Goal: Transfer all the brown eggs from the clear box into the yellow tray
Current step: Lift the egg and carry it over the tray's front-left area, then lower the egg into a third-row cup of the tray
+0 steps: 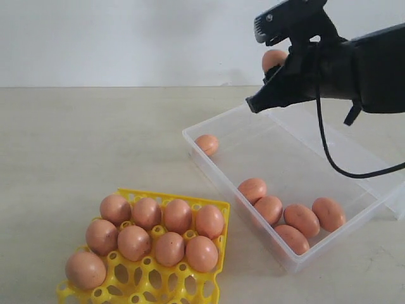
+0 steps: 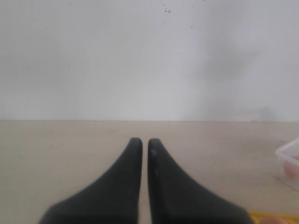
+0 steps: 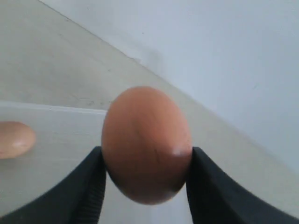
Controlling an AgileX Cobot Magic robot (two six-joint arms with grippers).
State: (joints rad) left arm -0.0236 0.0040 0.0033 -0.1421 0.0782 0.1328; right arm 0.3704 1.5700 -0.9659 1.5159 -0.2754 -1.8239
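High above the far end of the clear box (image 1: 216, 179), my right gripper (image 1: 260, 66) is shut on one brown egg (image 1: 273, 59). The right wrist view shows that egg (image 3: 146, 144) squeezed between both fingers (image 3: 91, 184), over the box floor (image 3: 56, 135). Several brown eggs lie in the box: one alone at the far corner (image 1: 207, 144), the others bunched at the near end (image 1: 301, 219). The yellow tray (image 1: 161, 288) at the front left carries several eggs (image 1: 169, 248). My left gripper (image 2: 141, 143) is shut and empty above the bare table; the exterior view does not show it.
The beige table (image 1: 95, 145) runs back to a white wall. A black cable (image 1: 329, 152) hangs from the right arm over the box. In the left wrist view, a corner of the clear box (image 2: 289, 154) and an edge of the yellow tray (image 2: 268, 217) show.
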